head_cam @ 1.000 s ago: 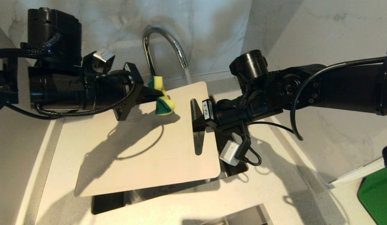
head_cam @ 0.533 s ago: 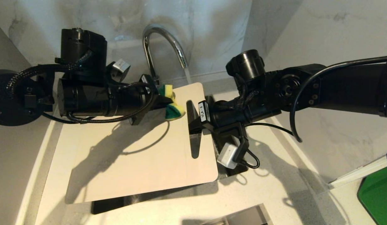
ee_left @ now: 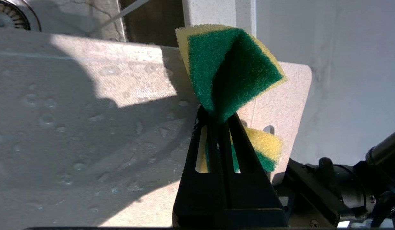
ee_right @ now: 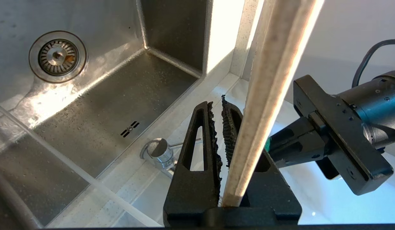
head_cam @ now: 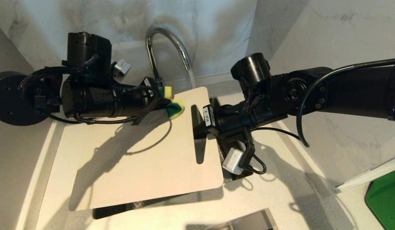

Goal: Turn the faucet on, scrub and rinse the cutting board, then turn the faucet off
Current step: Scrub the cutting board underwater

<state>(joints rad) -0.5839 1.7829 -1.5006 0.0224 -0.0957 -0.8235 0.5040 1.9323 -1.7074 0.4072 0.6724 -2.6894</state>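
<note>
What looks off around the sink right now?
Only the green-and-yellow scrub sponge: the left gripper pinches its middle, so it folds double instead of lying flat on the cream-white rectangular plastic cutting board, which the right gripper holds tilted over the steel sink.

Both arms reach inward, roughly level, and nearly meet at the middle of the head view. The left gripper (head_cam: 167,103) is clamped tight, its fingers (ee_left: 216,140) pinched together on something soft. The right gripper (head_cam: 199,123) is closed narrowly, apparently gripping a thin edge between its ribbed fingers (ee_right: 213,134), the wrist rolled sideways.
</note>
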